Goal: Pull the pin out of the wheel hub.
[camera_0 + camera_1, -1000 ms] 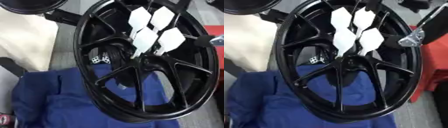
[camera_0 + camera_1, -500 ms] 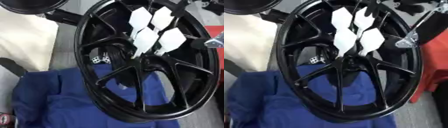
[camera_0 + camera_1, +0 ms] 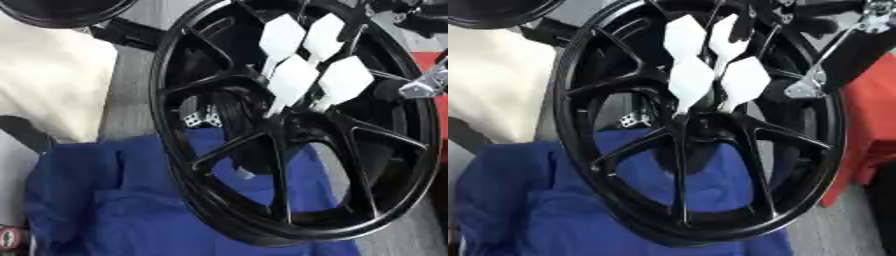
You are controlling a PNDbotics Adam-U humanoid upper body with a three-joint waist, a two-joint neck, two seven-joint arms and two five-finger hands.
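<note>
A black spoked wheel (image 3: 219,170) stands tilted on a blue cloth (image 3: 105,200). At its hub (image 3: 697,122) several white diamond-shaped fins (image 3: 293,80) on thin stems stick out and up; the pin itself I cannot single out among them. My right arm (image 3: 842,45) comes in from the upper right, with a silver bracket (image 3: 805,88) in front of the rim's right side. Beyond the bracket a dark shape, likely my right hand (image 3: 387,91), lies among the spokes to the right of the fins, and its outline merges with the black wheel. The left hand shows in neither view.
A second black wheel (image 3: 61,10) lies at the upper left. A cream-coloured sheet (image 3: 44,85) covers the left side. A red object (image 3: 872,125) stands right of the wheel. A small checkered metal piece (image 3: 199,119) shows through the spokes.
The silver bracket on my right arm has shifted slightly down and toward the hub. The wheel and the white fins stay where they were.
</note>
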